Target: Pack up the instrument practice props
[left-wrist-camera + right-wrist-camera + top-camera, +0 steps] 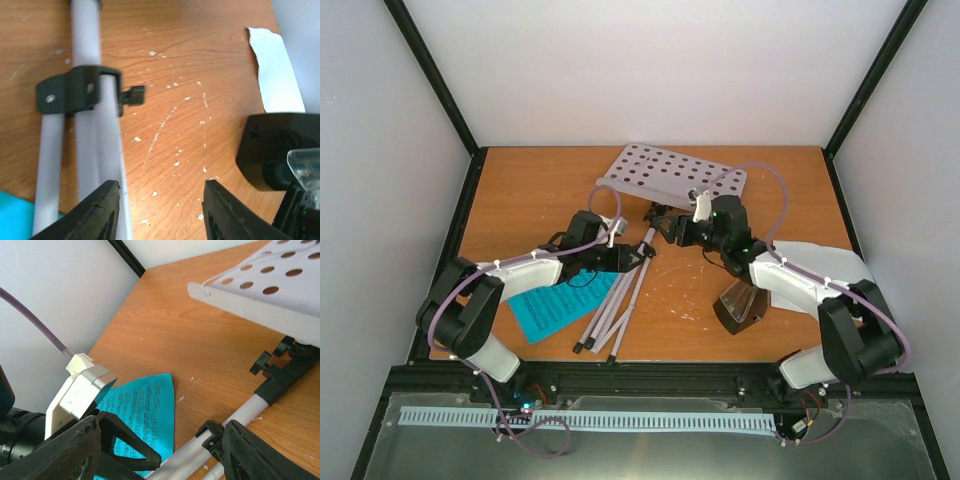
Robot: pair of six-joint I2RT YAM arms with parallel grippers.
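Observation:
The music stand lies flat on the table, its perforated grey tray at the back and its folded silver legs pointing to the front. My left gripper is open over the leg tubes, with nothing between its fingers. My right gripper is open above the stand's black joint, and nothing sits in its gap. A blue music sheet lies left of the legs. Under my right arm lies a white sheet. The black metronome stands front right.
A black clamp binds the leg tubes. The tray's edge hangs over the stand's knob. White walls with black frame posts enclose the table on three sides. Both arms' purple cables loop above the wood.

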